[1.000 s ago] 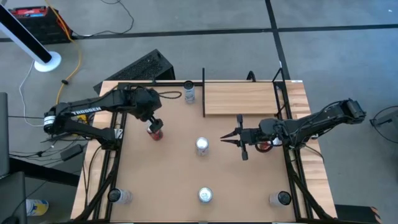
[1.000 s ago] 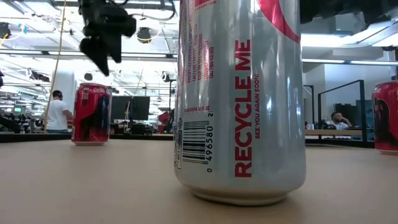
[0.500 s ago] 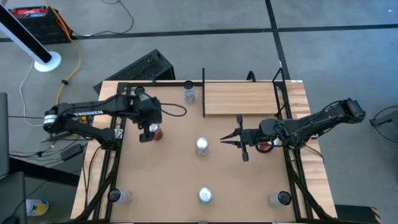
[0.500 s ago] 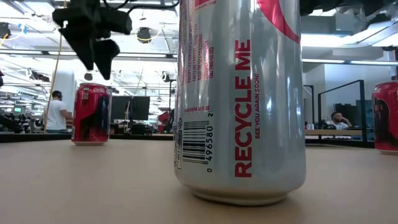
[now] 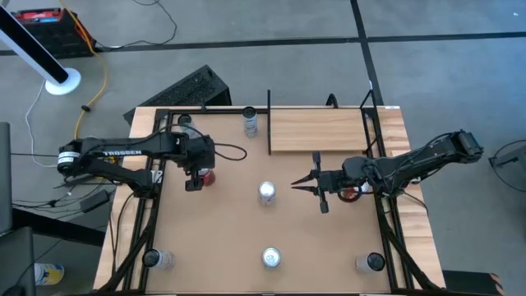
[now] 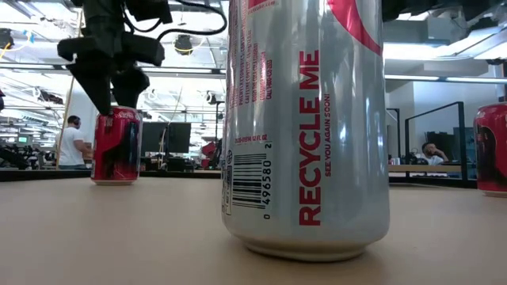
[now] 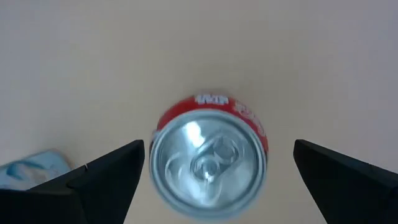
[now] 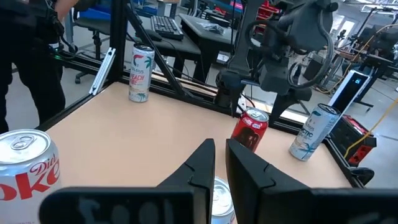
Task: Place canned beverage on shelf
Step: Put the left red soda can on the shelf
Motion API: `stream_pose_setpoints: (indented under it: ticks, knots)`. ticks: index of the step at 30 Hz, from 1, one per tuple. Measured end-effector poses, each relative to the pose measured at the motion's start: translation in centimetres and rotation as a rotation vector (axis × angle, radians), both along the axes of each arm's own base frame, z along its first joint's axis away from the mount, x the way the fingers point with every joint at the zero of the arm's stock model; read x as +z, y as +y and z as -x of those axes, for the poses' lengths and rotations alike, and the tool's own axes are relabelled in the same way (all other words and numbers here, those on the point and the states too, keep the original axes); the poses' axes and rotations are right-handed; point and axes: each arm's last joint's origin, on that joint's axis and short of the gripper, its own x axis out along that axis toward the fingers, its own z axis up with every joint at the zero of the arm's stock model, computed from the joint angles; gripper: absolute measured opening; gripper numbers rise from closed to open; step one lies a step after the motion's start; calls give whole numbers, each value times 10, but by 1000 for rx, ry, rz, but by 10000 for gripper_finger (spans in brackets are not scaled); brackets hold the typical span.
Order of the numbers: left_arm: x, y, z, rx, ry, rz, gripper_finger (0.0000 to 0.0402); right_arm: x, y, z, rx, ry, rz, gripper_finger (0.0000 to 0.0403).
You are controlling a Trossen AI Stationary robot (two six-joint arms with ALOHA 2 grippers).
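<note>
Along the near edge of the table (image 5: 230, 247) stood three cans: one at the left corner (image 5: 153, 259), a silver can (image 5: 271, 257) at the middle, and one at the right corner (image 5: 370, 262). The low view showed the middle one close up as a silver can with red lettering.

Farther in, near the table's centre, stood another silver-topped can (image 5: 267, 192). To its right the right gripper (image 5: 301, 185) hung over the table with its fingers drawn narrow, nearly closed, holding nothing. The tips pointed left toward that can but stood apart from it. A red object (image 5: 353, 192) lay partly hidden under the right arm.

To the left of centre stood the red can (image 5: 206, 175), upright on the table. The left gripper (image 5: 197, 171) hung directly above it with fingers spread wide. In the left wrist view the two dark fingers (image 7: 102, 177) flanked the can's silver top without touching it.

At the far side, a pale printed can (image 5: 250, 122) stood just left of the shelf (image 5: 316, 130). The shelf was a pale wood-grain board with a thin black upright bar (image 5: 269, 123) on its left edge, and nothing stood on it.
</note>
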Motion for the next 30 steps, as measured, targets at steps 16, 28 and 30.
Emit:
stream_pose_setpoints:
  ticks: [16,28,30]
  knots:
    - [-6,2,1,276,-28,98,294,0,0,0,-1,-1,0,64]
    - [15,11,12,988,-25,284,266,0,0,0,-1,-3,0,64]
    - [15,10,12,1039,-29,303,266,0,1,0,3,-3,0,64]
